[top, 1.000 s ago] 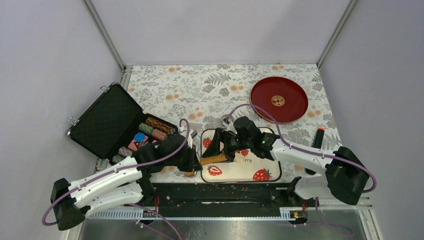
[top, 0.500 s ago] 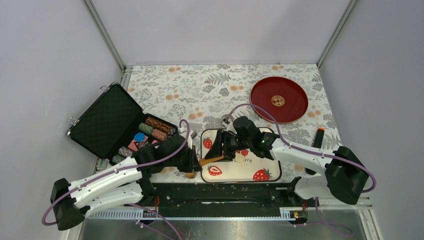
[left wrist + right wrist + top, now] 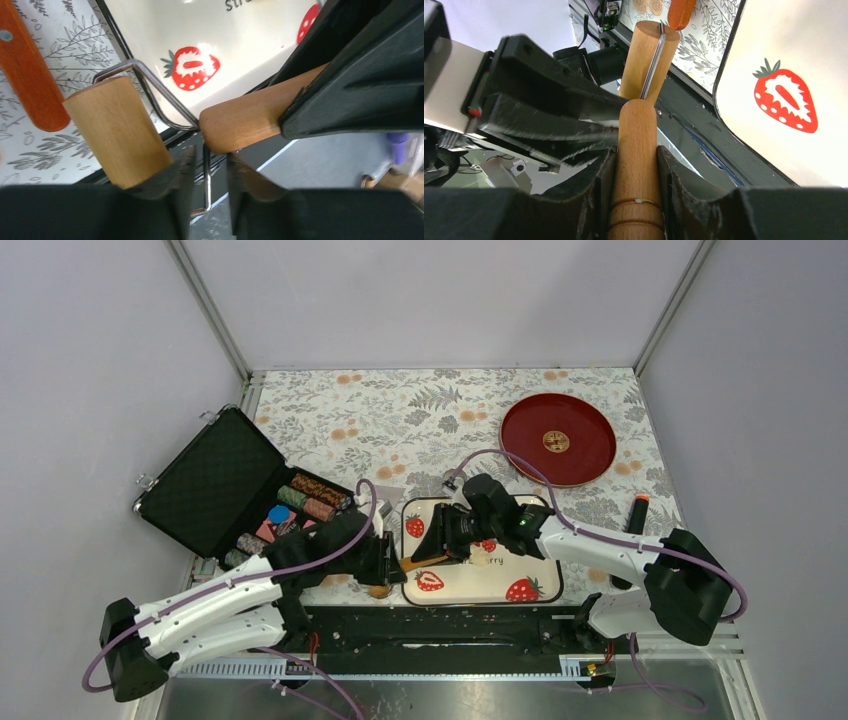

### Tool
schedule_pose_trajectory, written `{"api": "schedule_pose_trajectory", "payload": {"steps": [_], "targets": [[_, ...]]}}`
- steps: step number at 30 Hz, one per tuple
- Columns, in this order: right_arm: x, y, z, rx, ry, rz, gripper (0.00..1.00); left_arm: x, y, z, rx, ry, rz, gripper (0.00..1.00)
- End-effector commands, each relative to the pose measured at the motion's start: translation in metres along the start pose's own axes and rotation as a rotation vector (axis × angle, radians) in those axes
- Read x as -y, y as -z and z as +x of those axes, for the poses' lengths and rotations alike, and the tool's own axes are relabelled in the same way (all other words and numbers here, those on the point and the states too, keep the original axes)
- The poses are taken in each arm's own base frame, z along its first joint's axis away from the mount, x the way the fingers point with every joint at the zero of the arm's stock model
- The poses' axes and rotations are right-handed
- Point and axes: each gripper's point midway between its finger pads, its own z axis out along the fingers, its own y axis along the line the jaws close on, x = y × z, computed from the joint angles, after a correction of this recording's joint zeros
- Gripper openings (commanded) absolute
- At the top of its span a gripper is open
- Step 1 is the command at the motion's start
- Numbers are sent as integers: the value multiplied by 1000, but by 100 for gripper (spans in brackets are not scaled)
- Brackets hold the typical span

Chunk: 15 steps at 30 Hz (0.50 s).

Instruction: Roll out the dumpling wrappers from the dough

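Observation:
A tan wooden roller lies over the near left corner of the strawberry tray. Its handle is clamped between the fingers of my right gripper, which is shut on it. A thin metal wire joins the handle to the roller drum. My left gripper stands slightly open around that wire, with a gap on each side. From above, the left gripper and the right gripper meet at the tray's left edge. The dough lies on the tray, and the dumpling wrappers are out of view.
A red plate sits at the back right. An open black case with poker chips stands at the left. A black tool with an orange tip lies right of the tray. An orange handle rests on the floral cloth.
My right gripper has closed onto the roller handle. My left gripper's fingers have parted a little from the wire. Both arms have hardly shifted.

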Motion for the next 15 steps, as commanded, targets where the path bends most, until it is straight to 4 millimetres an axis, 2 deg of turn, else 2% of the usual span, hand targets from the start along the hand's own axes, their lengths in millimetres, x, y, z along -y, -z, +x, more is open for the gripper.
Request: {"api": "schedule_pose_trajectory", "payload": {"steps": [1,4,6,11,15], "targets": [[-28,5,4,-17,76,-83,0,31,14,-30,124,-6,105,42],[-26,7,3,-3,93,-69,0,47,24,-40,162,4,163,68],[-22,9,3,8,109,-49,0,58,31,-47,191,16,213,75],[-14,19,-2,66,152,11,0,86,49,-65,274,62,351,84],[-12,40,-10,149,215,78,0,91,54,-76,320,103,392,86]]}}
